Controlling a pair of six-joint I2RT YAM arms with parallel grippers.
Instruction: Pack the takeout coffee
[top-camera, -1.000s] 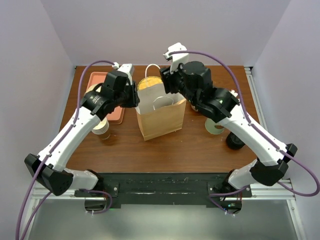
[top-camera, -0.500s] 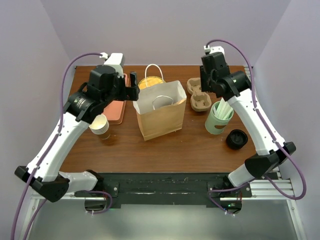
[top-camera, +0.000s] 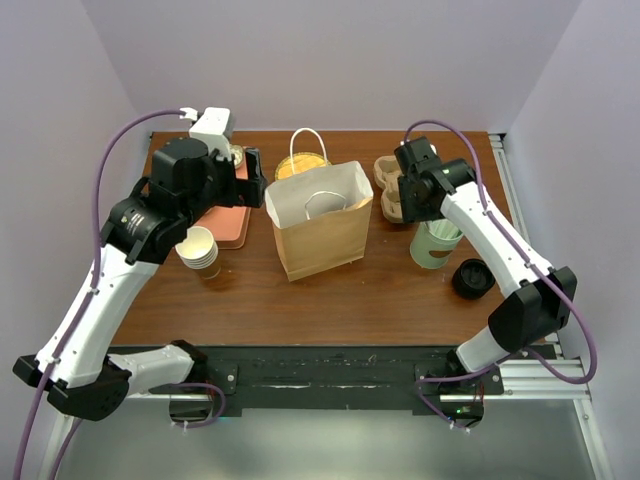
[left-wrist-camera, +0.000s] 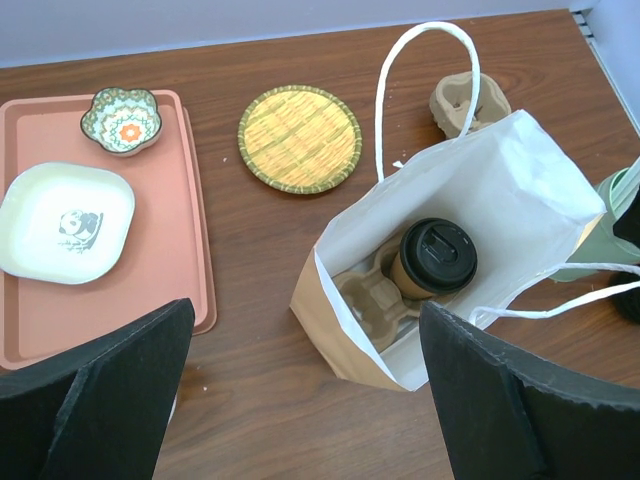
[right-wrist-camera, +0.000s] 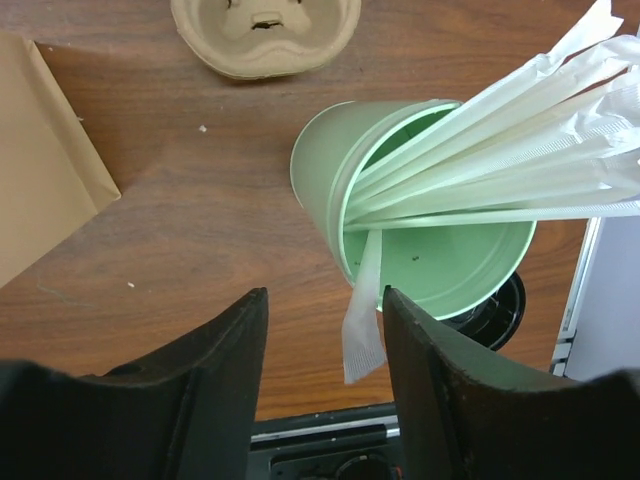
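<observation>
The takeout coffee (left-wrist-camera: 438, 257), a tan paper cup with a black lid, stands inside the open paper bag (left-wrist-camera: 470, 190) in a pulp carrier (left-wrist-camera: 370, 300). From above, the bag (top-camera: 320, 235) is upright mid-table and the cup inside is hidden. My left gripper (left-wrist-camera: 305, 400) hangs open above the table, left of the bag, with nothing between its fingers (left-wrist-camera: 100, 390). My right gripper (right-wrist-camera: 325, 370) is open over the pale-green cup (right-wrist-camera: 440, 250) of white straws. One straw end (right-wrist-camera: 362, 325) hangs between the jaws and touches neither.
An orange tray (left-wrist-camera: 195, 250) holds a white plate (left-wrist-camera: 65, 220) and a patterned bowl (left-wrist-camera: 121, 120). A woven coaster (left-wrist-camera: 300, 137) and a spare pulp carrier (right-wrist-camera: 265, 35) lie behind the bag. Stacked lidless cups (top-camera: 200, 250) stand left, black lids (top-camera: 473, 278) right.
My left gripper opened and drew back left, away from the bag. The right arm swung from the bag over to the green straw cup and lowered toward it.
</observation>
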